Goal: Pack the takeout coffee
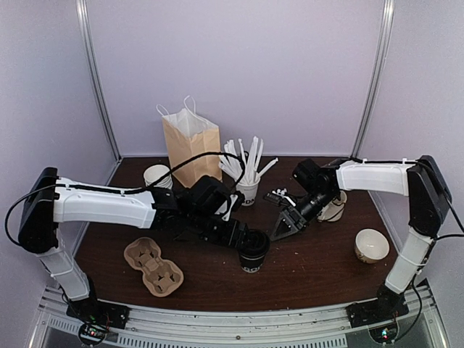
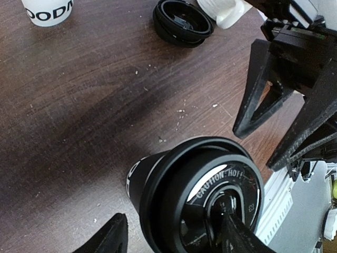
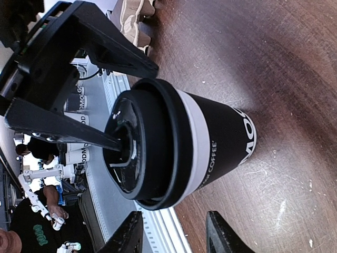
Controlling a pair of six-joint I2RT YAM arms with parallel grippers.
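The takeout coffee is a black paper cup with white lettering and a black lid, standing upright on the table's middle front. It also shows in the left wrist view and the right wrist view. My left gripper is open right above it. One fingertip rests in the lid's centre, and the other finger hangs clear beside the cup. My right gripper is open and empty just right of the cup, not touching it. Its fingers show at the bottom of its own view.
A cardboard cup carrier lies at the front left. A brown paper bag stands at the back, with a white cup to its left. A cup of white sticks and black lids are behind. A white cup sits right.
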